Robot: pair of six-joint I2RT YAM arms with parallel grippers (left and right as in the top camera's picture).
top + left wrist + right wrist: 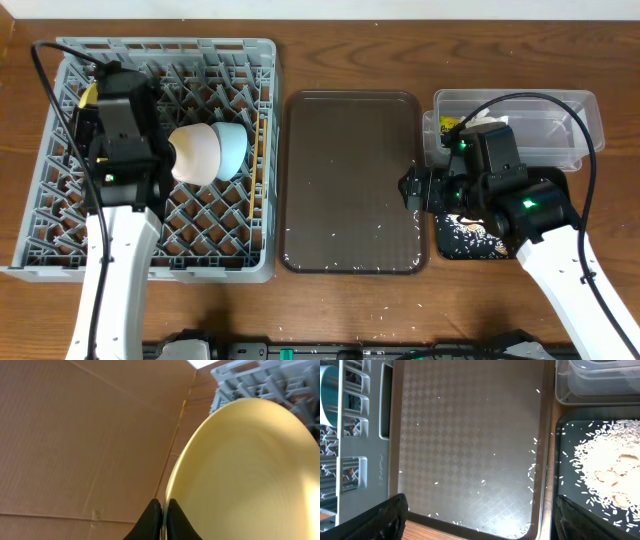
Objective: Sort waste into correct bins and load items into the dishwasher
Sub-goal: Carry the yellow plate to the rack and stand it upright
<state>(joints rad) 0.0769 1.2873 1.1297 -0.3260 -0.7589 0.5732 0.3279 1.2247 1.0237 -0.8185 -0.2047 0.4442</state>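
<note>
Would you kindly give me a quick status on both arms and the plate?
Left pincer shut on yellow plate, over the grey rack. Right pincer open, empty, above brown tray. Rice scraps in black tray. Cream bowl, blue bowl racked alongside.

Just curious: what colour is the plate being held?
The plate is pale yellow, clearest in the left wrist view.

No text I could read.
Through my right wrist camera I saw one short raised marking (pixel 380 467) moulded into the rim of the grey dish rack (pixel 370 491), but its letters were too blurred to make out.
</note>
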